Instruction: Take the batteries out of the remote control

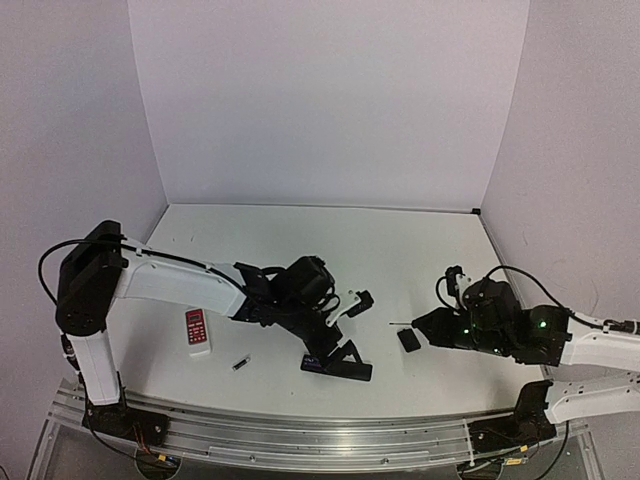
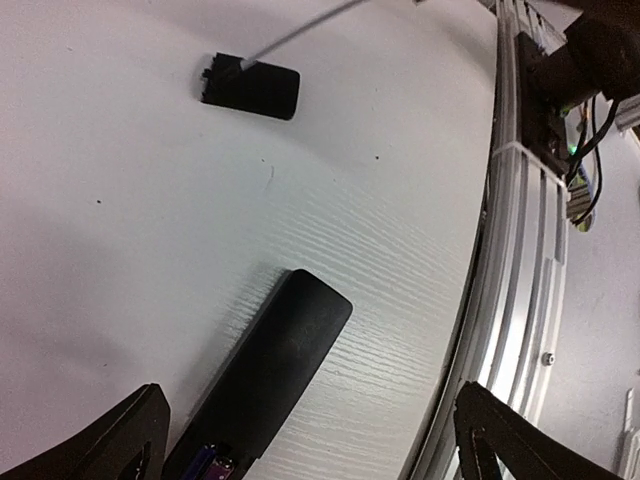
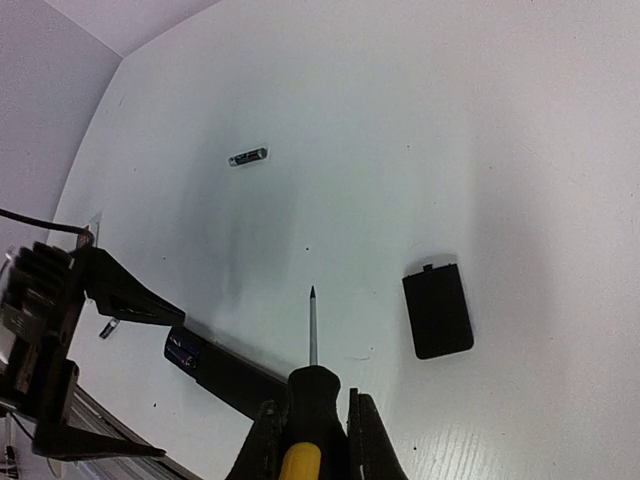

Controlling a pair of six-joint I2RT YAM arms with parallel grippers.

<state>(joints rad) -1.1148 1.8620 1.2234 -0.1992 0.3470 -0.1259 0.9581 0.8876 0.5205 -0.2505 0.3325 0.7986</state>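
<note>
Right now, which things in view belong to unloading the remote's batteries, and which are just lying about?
Part of the job:
black remote, batteries showing in its open end
loose battery, lying apart from it
screwdriver, held in the right jaws

Lying about:
black cover, flat beside the screwdriver tip
red-and-white remote, nothing touching it

Faintly wood-grained, matt white table (image 2: pixel 380 250). Smooth matt black plastic for remote (image 2: pixel 270 370) and cover (image 2: pixel 255 88). Bare metal shaft on screwdriver (image 3: pixel 312 340), ribbed grey metal for rail (image 2: pixel 520 260).
</note>
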